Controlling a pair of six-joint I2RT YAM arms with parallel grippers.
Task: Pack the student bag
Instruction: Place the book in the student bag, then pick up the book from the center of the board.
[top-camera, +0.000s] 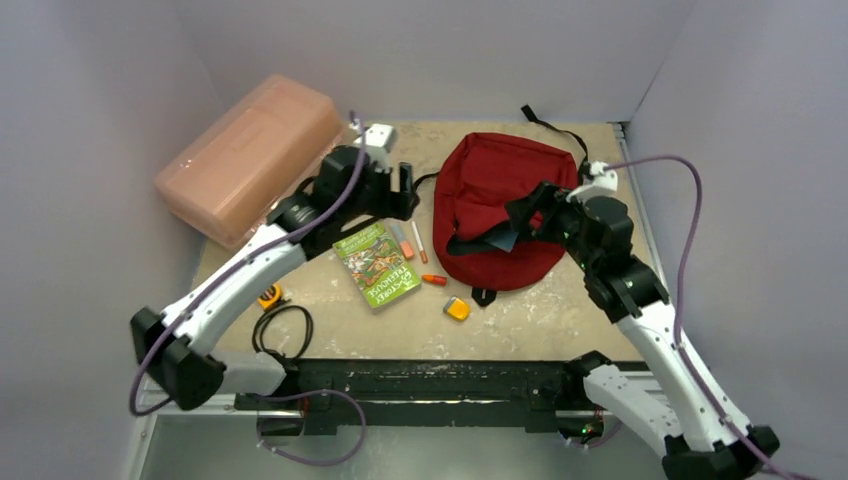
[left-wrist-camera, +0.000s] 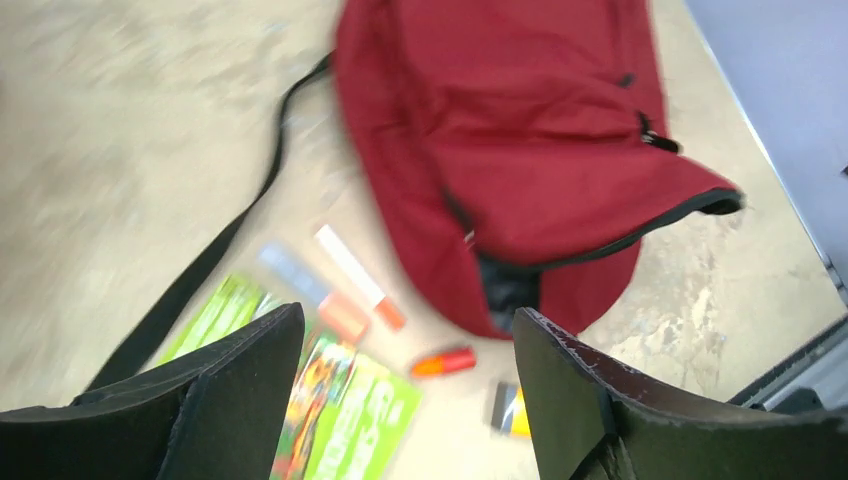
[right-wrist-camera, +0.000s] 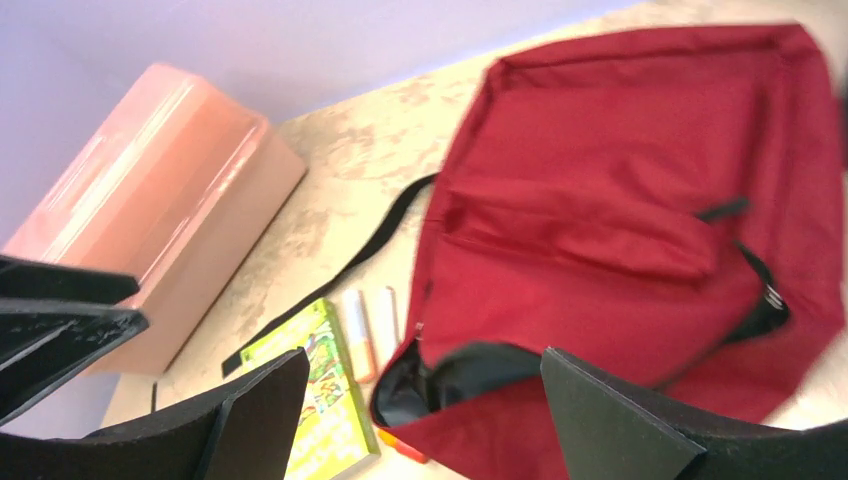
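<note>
Student bag (top-camera: 500, 185) flat, far right. Your left gripper (top-camera: 403, 188) hovers just left of it, your right gripper (top-camera: 517, 222) above its middle; both spread, empty.

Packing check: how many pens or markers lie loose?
3. A grey-orange marker and a white pen lie side by side between the book and the student bag; a short orange marker lies by the bag's mouth. More may be hidden.

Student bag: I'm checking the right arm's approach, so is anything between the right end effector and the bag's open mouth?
Nothing visible does. In the right wrist view the open right end effector faces the student bag and its dark mouth directly. The markers and green book lie off to the side of the mouth.
</note>
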